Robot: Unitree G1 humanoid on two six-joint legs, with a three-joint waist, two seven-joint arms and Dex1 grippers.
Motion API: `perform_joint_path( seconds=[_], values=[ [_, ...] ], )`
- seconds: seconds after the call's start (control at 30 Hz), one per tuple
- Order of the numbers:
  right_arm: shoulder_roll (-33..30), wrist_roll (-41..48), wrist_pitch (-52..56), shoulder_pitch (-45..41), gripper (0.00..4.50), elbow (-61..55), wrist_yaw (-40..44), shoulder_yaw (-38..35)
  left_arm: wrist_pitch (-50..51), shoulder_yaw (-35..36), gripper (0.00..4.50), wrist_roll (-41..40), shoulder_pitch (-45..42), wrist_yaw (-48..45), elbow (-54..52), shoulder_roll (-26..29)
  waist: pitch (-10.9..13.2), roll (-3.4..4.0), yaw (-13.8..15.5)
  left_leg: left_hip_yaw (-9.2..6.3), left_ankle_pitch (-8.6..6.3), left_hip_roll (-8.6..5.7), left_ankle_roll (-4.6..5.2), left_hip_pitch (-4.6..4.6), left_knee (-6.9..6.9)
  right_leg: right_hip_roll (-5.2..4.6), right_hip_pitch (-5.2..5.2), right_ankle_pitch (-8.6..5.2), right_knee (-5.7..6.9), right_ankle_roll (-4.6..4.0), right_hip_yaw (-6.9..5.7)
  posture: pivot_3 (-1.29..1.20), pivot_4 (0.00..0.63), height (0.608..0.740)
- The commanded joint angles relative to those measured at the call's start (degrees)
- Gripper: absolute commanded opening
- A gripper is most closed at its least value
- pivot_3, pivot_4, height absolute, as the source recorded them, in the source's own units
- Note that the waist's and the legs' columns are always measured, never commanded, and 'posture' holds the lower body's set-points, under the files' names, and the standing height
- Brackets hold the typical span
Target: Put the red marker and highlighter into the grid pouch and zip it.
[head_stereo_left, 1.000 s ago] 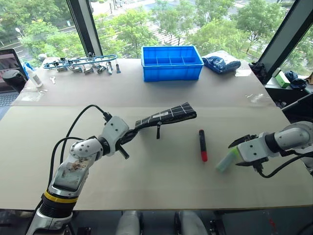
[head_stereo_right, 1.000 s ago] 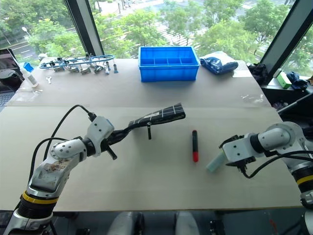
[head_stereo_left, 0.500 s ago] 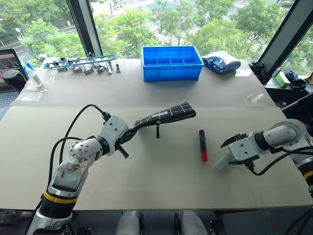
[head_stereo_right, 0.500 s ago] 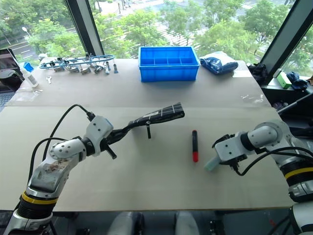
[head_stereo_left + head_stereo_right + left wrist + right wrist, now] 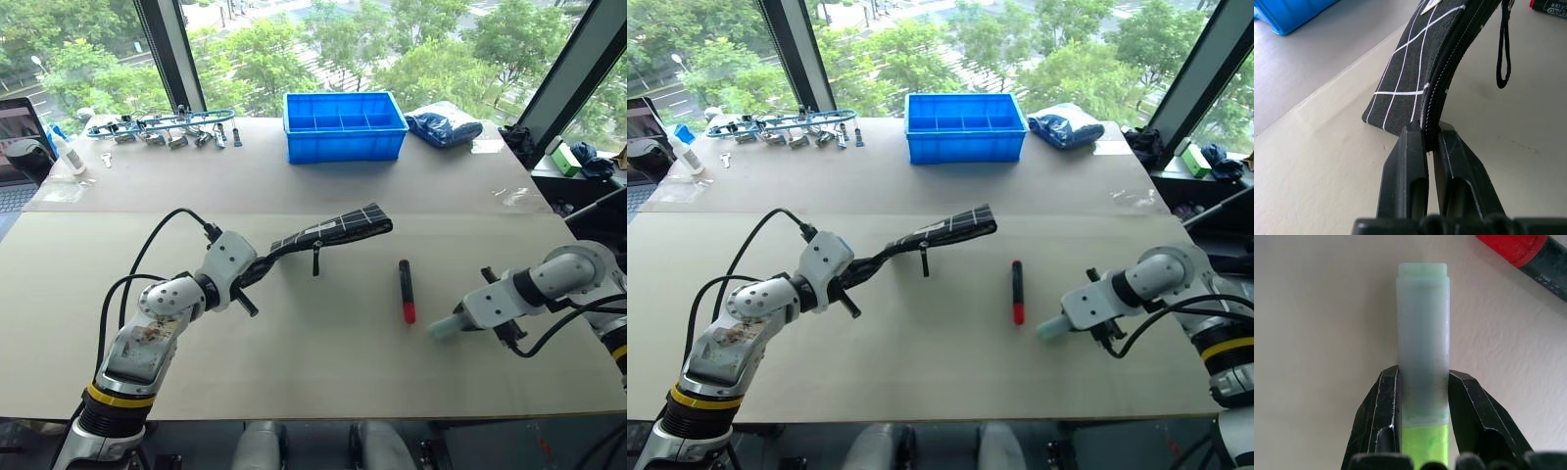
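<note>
While my left gripper point(image 5: 1430, 147) pinches the grid pouch point(image 5: 333, 231) edge, right gripper point(image 5: 1423, 399) clamps the highlighter point(image 5: 1422, 340). Red marker point(image 5: 406, 290) lies loose mid-table; I judge nothing inserted, zipping pending.

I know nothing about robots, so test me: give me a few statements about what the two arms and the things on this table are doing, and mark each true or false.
1. The right gripper has its fingers closed on the highlighter. True.
2. The red marker is already inside the grid pouch. False: it lies on the table, apart from the pouch.
3. The left gripper pinches one end of the grid pouch, along its zipper. True.
4. The blue bin stands between the two arms at the near edge. False: it stands at the far side of the table.
5. The highlighter lies on top of the marker. False: they lie side by side, apart.
</note>
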Motion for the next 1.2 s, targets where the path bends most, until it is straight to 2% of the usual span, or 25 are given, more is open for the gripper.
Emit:
perform_joint_path(
  seconds=[0.03, 0.1, 0.17, 0.3, 0.37, 0.57, 0.7, 0.77, 0.93, 1.2],
  values=[
    [0.85, 13.27, 22.61, 3.52, 0.99, -11.39, -1.92, -8.26, -0.44, 0.99, 0.00, -0.66, -1.04, 0.53, -1.28, -0.23, 0.00, 0.00, 0.00, -0.01, 0.00, 0.00, 0.00, -0.01, 0.00, 0.00, 0.00, 0.00, 0.01, 0.00, 0.00, 0.00, 0.150, 0.740],
    [0.62, 25.88, 38.37, 6.79, 0.99, -21.84, -2.20, -13.47, -0.51, 0.86, 0.00, -0.64, -1.03, 0.46, -1.16, -0.28, 0.00, 0.02, 0.04, -0.04, 0.00, 0.03, -0.01, -0.04, 0.01, 0.02, -0.03, 0.00, 0.05, -0.01, -0.01, 0.00, 0.150, 0.740],
    [0.03, 35.25, 49.80, 8.55, 0.99, -29.68, -3.03, -17.38, -0.62, 0.71, 0.00, -0.63, -1.16, 0.26, -0.93, -0.28, 0.00, 0.03, 0.01, -0.11, 0.01, 0.04, -0.02, -0.05, 0.01, 0.00, -0.04, 0.01, 0.07, -0.02, -0.01, 0.00, 0.150, 0.740],
    [-0.73, 43.25, 61.01, 8.46, 0.99, -37.53, -6.06, -21.25, -0.99, 0.33, 0.00, -0.57, -1.67, -0.25, -0.29, -0.23, 0.00, 0.03, 0.01, -0.24, -0.03, 0.03, 0.05, -0.03, 0.02, -0.02, 0.02, 0.01, 0.05, -0.02, -0.05, 0.00, 0.150, 0.740],
    [0.42, 41.79, 63.08, 5.55, 0.99, -39.47, -10.04, -19.66, -1.30, -0.05, 0.00, -0.44, -2.07, -0.61, 0.15, -0.26, 0.00, 0.03, 0.01, -0.26, -0.04, 0.03, 0.06, -0.03, 0.02, -0.02, 0.02, 0.01, 0.04, -0.02, -0.06, 0.00, 0.150, 0.740],
    [3.34, 30.65, 68.84, -6.15, 0.99, -43.86, -21.66, -8.98, -1.76, -0.59, 0.00, -0.21, -2.80, -0.98, 0.81, -0.42, 0.00, 0.03, -0.14, -0.23, -0.04, 0.01, 0.05, -0.10, 0.01, 0.04, -0.15, 0.00, 0.10, -0.04, -0.01, 0.00, 0.150, 0.740],
    [-0.62, 12.20, 55.89, -11.12, 0.99, -42.91, -24.57, -0.79, -2.04, -1.61, 0.00, 0.36, -3.08, -1.52, 0.98, 0.13, 0.00, 0.04, 0.20, -0.17, -0.03, -0.04, 0.05, -0.19, 0.03, -0.02, -0.18, 0.01, 0.05, -0.02, -0.04, 0.00, 0.150, 0.740],
    [-5.38, 5.94, 47.63, -10.27, 0.99, -42.86, -21.79, 1.14, -2.58, -2.87, 0.00, 2.33, -3.49, -1.72, 1.58, 1.65, 0.01, 0.05, 0.57, -0.14, -0.04, -0.10, 0.06, -0.25, 0.06, -0.09, -0.19, 0.00, 0.02, 0.01, -0.09, 0.00, 0.150, 0.740],
    [-7.41, 5.57, 45.13, -8.62, 0.99, -44.91, -17.19, 0.21, -4.50, -5.43, 0.00, 6.37, -5.53, -2.74, 3.64, 5.59, 0.01, 0.05, 0.21, -0.02, -0.05, -0.08, 0.08, -0.25, 0.09, -0.03, -0.16, -0.02, -0.02, 0.05, -0.06, 0.00, 0.150, 0.740],
    [-3.56, 3.80, 48.87, -4.53, 0.99, -49.27, -16.86, 0.94, -2.62, -7.43, 0.00, 7.03, -7.09, -4.88, 1.24, 6.61, 0.01, 0.05, -0.04, -0.03, -0.05, 0.00, 0.07, -0.22, 0.09, 0.03, -0.18, -0.03, 0.03, 0.02, -0.03, 0.00, 0.150, 0.740]
  ],
)
